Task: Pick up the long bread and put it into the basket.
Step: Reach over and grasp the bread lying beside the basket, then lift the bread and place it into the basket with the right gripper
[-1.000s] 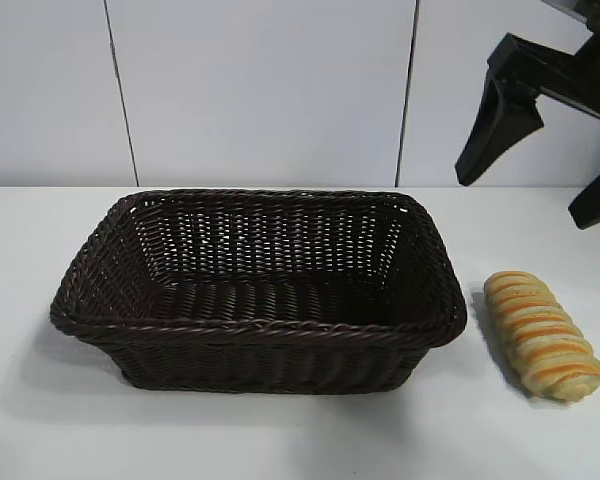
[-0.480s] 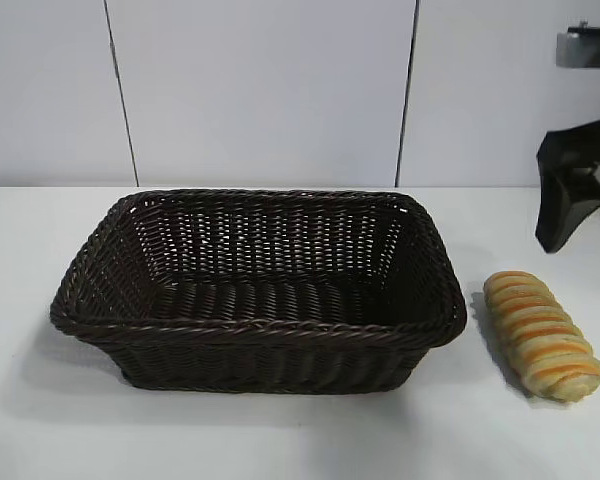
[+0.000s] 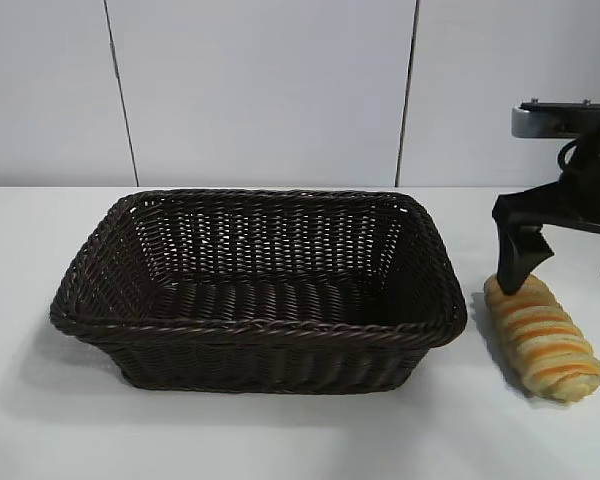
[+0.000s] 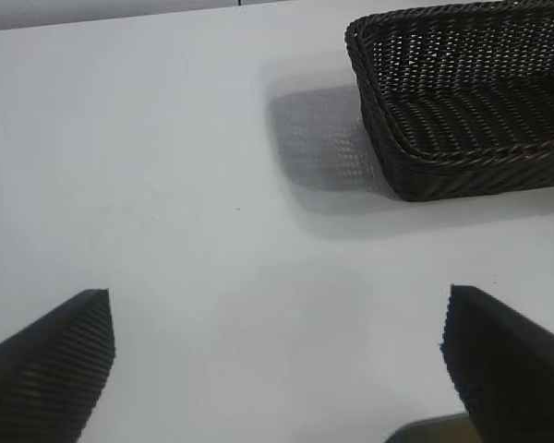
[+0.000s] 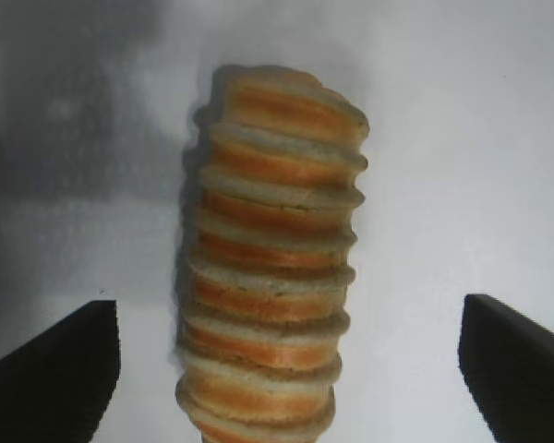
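Bread first: the long ridged pale-golden loaf with orange-brown stripes [image 3: 544,336] lies on the white table [image 3: 280,440] just right of the dark brown woven wicker basket [image 3: 260,330], long axis running near-to-far, slightly angled. Right gripper [image 3: 565,262] hangs over its far end, fingers spread wide. Left gripper [image 4: 277,369] fingers apart over bare table

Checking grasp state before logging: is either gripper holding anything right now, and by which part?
Nothing is held. The right gripper is open, straddling the long bread, which lies on the table beside the basket. The left gripper is open over bare table.
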You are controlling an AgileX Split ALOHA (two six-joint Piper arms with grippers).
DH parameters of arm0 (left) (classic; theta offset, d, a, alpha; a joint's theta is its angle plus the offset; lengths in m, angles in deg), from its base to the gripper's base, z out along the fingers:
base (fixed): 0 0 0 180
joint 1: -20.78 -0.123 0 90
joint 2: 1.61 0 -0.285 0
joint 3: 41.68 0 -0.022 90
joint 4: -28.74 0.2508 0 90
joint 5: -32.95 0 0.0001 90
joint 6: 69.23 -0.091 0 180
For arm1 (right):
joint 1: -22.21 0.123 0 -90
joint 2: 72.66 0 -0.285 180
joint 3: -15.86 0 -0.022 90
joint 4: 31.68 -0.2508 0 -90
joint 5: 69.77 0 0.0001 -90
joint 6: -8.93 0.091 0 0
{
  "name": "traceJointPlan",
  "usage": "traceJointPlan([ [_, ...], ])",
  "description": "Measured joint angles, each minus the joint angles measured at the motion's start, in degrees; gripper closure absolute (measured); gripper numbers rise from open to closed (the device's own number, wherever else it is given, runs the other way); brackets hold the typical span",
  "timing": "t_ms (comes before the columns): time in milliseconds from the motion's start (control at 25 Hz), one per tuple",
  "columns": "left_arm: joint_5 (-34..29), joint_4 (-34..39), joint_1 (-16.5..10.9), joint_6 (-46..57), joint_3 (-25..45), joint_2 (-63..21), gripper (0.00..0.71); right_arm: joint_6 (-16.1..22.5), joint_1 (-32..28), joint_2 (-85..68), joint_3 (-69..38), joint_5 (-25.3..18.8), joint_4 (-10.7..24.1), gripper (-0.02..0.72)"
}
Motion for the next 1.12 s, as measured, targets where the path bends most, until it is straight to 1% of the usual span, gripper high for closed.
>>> traceJointPlan([
  [40, 0.00, 0.00, 0.00, 0.00, 0.00, 0.00, 0.015, 0.00, 0.00, 0.38, 0.00, 0.31, -0.05, 0.061],
  [80, 0.00, 0.00, 0.00, -0.05, 0.00, 0.00, 0.015, 0.00, 0.00, 0.73, 0.00, 0.67, -0.05, 0.117],
  [240, 0.00, 0.00, 0.00, -0.05, 0.00, 0.00, 0.015, 1.94, 0.00, 1.15, 0.00, 1.15, -0.37, 0.512],
  [280, 0.00, 0.00, 0.00, -0.05, 0.00, 0.00, 0.015, 2.39, 0.00, 1.15, 0.00, 1.15, -0.37, 0.578],
  [320, 0.00, 0.00, 0.00, -0.05, 0.00, 0.00, 0.015, 2.79, 0.00, 1.15, 0.00, 1.15, -0.37, 0.614],
  [400, 0.00, 0.00, 0.00, -0.05, 0.00, 0.00, 0.015, 3.07, 0.00, 1.15, 0.00, 1.09, -0.37, 0.640],
  [560, -0.05, 0.00, 0.00, -0.05, 0.00, 0.00, 0.015, 3.19, 0.00, 0.90, 0.11, 0.56, -0.37, 0.642],
  [640, -0.05, 0.00, 0.00, -0.05, 0.00, 0.00, 0.015, 3.23, 0.00, -0.38, 0.11, -0.44, 0.06, 0.642],
  [840, -0.05, 0.00, 0.00, -0.05, 0.00, 0.00, 0.015, 3.45, 0.00, -8.87, 0.11, -1.59, 0.08, 0.642],
  [920, -0.05, 0.00, 0.00, -0.05, 0.00, 0.00, 0.015, 3.93, 0.00, -12.33, 0.26, -3.04, 0.08, 0.642],
  [1120, -0.05, 0.00, 0.00, -0.05, 0.00, 0.00, 0.015, 4.28, 0.00, -17.56, 4.67, -10.05, 0.08, 0.642],
])
